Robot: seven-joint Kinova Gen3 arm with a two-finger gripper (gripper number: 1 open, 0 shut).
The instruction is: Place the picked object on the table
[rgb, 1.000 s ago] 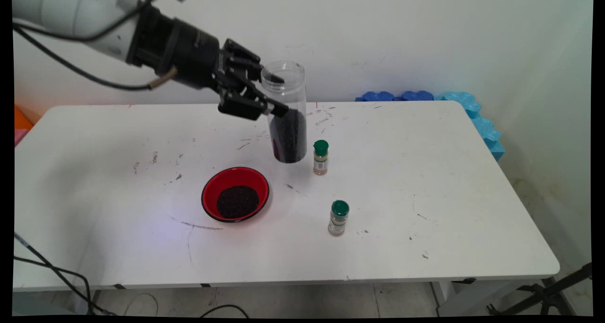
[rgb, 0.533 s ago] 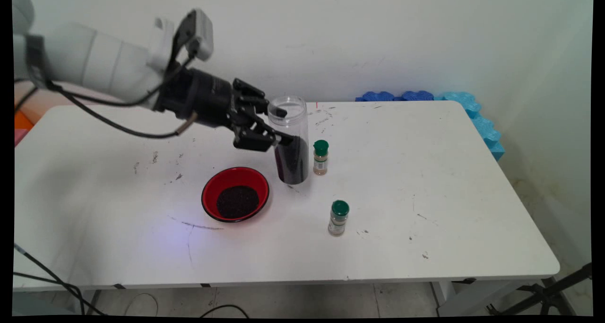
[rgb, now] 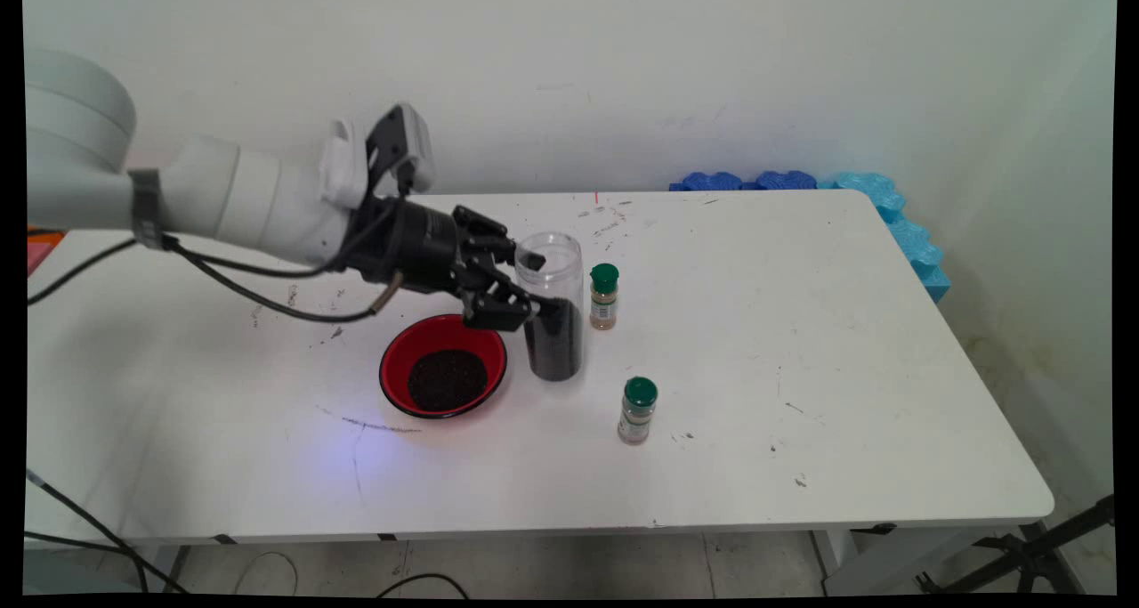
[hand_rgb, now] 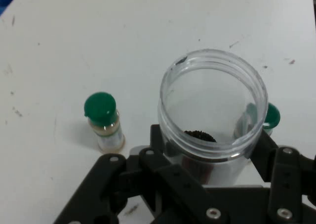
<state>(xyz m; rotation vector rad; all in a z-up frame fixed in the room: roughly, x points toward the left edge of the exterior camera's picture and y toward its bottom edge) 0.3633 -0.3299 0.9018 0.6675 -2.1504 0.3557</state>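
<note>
Two black gripper (rgb: pixel 525 280) jaws were clamped on the clear, lidless plastic jar (rgb: pixel 553 307) of dark grains; its base was hidden in the hand view.

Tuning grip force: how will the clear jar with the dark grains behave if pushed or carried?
The clear jar is tall and narrow, so a push near its rim would probably tip it. It has no lid, so tilting would likely spill the dark grains. They fill its lower half, so it is probably bottom-heavy. The smooth wall may slip in the gripper.
</note>
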